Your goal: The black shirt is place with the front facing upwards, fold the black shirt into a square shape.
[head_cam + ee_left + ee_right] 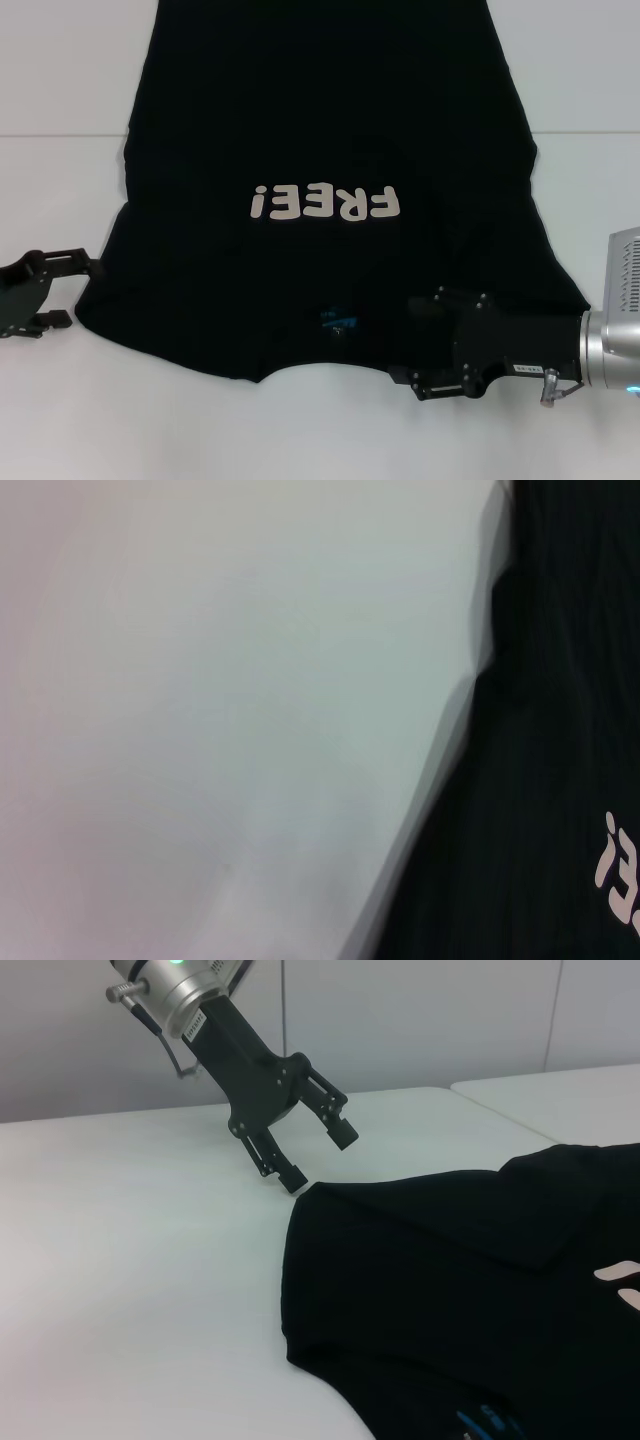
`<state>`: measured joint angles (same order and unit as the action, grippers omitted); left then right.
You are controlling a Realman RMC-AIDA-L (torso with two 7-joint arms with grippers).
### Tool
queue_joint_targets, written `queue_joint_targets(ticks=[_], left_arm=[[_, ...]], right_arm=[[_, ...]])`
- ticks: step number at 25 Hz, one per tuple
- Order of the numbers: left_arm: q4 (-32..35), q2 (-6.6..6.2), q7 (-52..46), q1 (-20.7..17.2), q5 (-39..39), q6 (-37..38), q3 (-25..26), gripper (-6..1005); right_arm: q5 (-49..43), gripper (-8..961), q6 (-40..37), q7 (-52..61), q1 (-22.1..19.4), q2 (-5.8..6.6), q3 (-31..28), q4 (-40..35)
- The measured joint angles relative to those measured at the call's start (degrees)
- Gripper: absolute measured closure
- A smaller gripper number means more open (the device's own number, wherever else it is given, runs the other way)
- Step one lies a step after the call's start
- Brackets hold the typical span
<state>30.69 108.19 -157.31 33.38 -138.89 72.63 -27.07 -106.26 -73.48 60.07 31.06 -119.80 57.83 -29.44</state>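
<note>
The black shirt (pixel 330 120) lies flat on the white table (pixel 70 420), front up, with its collar nearest me. The off-white "FREE!" lettering (pixel 325 203) and the small blue neck label (pixel 337 321) both show. My left gripper (pixel 80 293) is open and empty, low over the table just outside the shirt's left sleeve corner. The right wrist view shows it (pixel 318 1158) open beside that corner of the shirt (pixel 450 1290). My right gripper (pixel 403 340) is open over the shirt's near right shoulder, by the collar edge. The left wrist view shows the shirt's edge (pixel 560 780) and bare table.
A seam (pixel 60 134) between two white table tops runs across the far part of the head view. The shirt's hem end runs out of the head view at the top. A pale wall (pixel 400 1020) stands behind the table.
</note>
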Motion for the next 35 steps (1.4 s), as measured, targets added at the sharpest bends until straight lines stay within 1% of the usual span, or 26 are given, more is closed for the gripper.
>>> queue_joint_targets(ticks=[11,19,29,35], left_arm=[[-1.3,0.03,0.5,0.4,0.1,-0.6,0.0,111],[-1.3,0.55,0.8,0.6,0.5,-1.1,0.0,112],[-4.1,0.79,2.7,2.6,0.6,-2.3,0.1,114],[-4.3,0.9,3.2,2.8,0.6,-2.4,0.1,114]], right_arm=[[0.0,-4,0.4,0.3,0.1,0.0,0.0,0.0],[0.0,-4,0.2,0.4,0.1,0.0,0.0,0.0],[0.1,-5,-0.1,0.6,0.0,0.01,0.0,0.0],[0.1,-5,-0.2,0.6,-0.2,0.01,-0.1,0.0]])
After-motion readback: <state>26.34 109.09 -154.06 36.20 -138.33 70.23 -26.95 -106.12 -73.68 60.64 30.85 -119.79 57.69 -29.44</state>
